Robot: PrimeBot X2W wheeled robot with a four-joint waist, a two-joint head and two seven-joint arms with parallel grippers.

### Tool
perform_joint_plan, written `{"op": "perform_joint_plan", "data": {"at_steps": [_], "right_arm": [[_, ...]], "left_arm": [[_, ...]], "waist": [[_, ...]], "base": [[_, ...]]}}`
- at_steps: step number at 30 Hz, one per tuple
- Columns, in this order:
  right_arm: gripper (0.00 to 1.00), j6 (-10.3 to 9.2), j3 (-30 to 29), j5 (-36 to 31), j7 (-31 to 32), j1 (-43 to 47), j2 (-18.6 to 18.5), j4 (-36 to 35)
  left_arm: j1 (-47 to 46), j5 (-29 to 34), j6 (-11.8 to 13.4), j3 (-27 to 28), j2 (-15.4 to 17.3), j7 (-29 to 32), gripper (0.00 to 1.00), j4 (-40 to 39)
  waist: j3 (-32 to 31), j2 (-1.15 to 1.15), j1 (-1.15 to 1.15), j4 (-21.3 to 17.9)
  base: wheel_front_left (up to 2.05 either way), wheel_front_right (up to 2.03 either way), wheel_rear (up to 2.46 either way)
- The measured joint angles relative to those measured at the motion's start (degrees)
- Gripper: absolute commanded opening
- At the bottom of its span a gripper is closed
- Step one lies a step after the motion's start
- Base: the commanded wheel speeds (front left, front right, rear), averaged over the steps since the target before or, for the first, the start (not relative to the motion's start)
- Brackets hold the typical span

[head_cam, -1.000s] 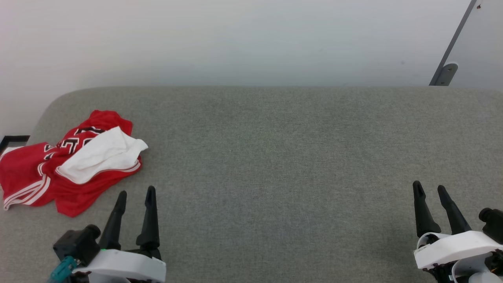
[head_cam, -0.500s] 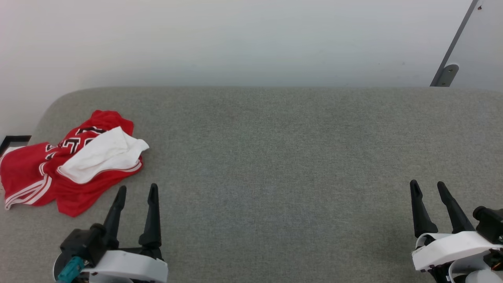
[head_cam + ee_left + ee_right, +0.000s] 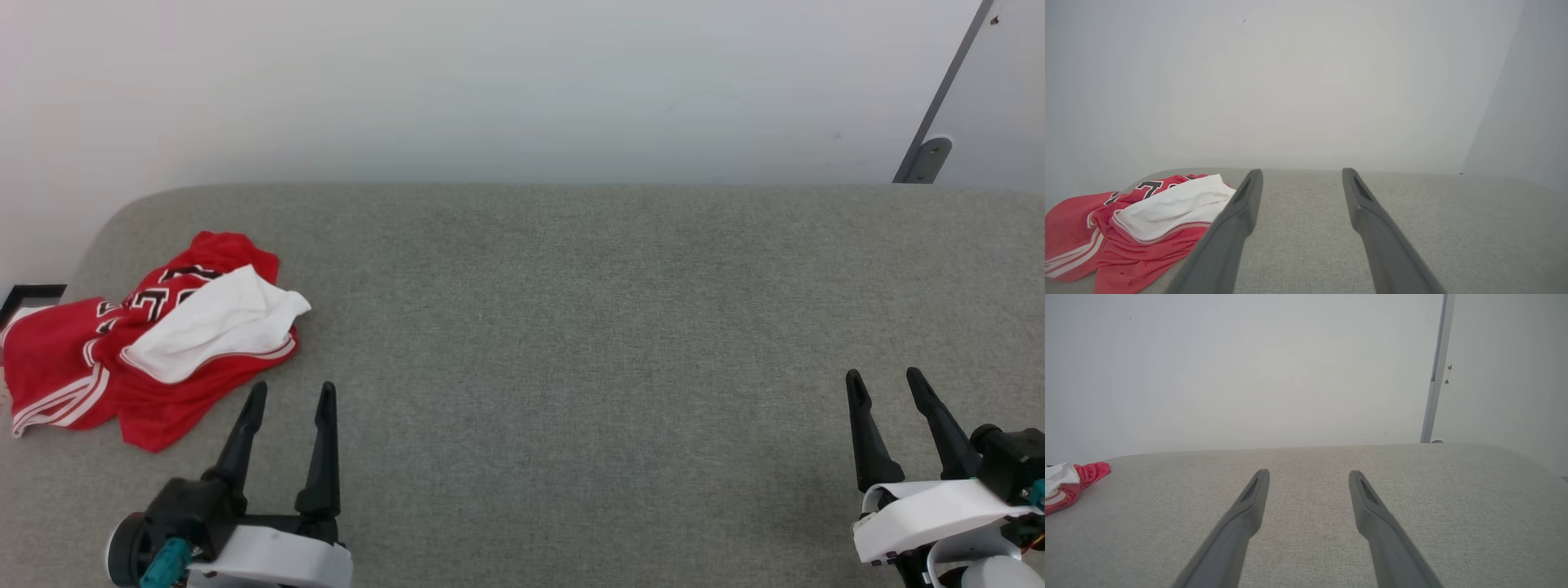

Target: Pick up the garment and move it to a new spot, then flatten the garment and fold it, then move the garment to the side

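**Opening pick: the garment is yet to be gripped**

Head view: the garment (image 3: pixel 167 296) is seen crumpled at the far left end of the grey padded surface (image 3: pixel 571 327), close to its rounded corner. A white sleeve (image 3: pixel 216 322) is draped over the red cloth, and part of the black lettering is exposed. A striped red-and-white fold (image 3: pixel 49 392) lies at the heap's left end; whether it belongs to the same piece cannot be told. The left gripper (image 3: pixel 294 385) is held just beside the heap's near right edge, jaws spread wide and holding nothing. The right gripper (image 3: pixel 884 372) is stationed well apart at the right, likewise released and empty.

Left wrist view: the garment (image 3: pixel 1147 212) is offset to the left of the fingers' line, with bare surface between the fingers. A turn or shift leftward would be needed before any descent. A raised fold should be chosen, such as the sleeve's edge or the bunched red cloth beneath it, so that the cloth is pinched rather than the padding.

Right wrist view: a corner of the garment (image 3: pixel 1086 473) is caught at the far left edge, with open surface ahead of the right gripper (image 3: pixel 1309 472). That open middle is judged a suitable new spot. Care should be taken that only the lettered shirt is lifted.
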Motion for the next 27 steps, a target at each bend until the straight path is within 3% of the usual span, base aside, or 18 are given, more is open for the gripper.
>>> {"op": "perform_joint_plan", "data": {"at_steps": [13,27], "right_arm": [[1.0,0.01,0.4,-4.7,-1.2,0.0,-0.4,-0.1],[1.0,0.01,-0.1,-4.9,-1.2,0.0,-1.1,-0.1]], "left_arm": [[0.5,3.9,-0.1,-0.2,0.6,-1.4,1.0,0.0],[0.6,1.3,-0.3,-0.7,1.5,-1.4,1.0,1.6]], "waist": [[-0.4,0.0,0.0,-0.1],[-0.8,0.0,0.0,0.0]], "base": [[0.0,0.0,0.0],[0.0,0.0,0.0]]}}
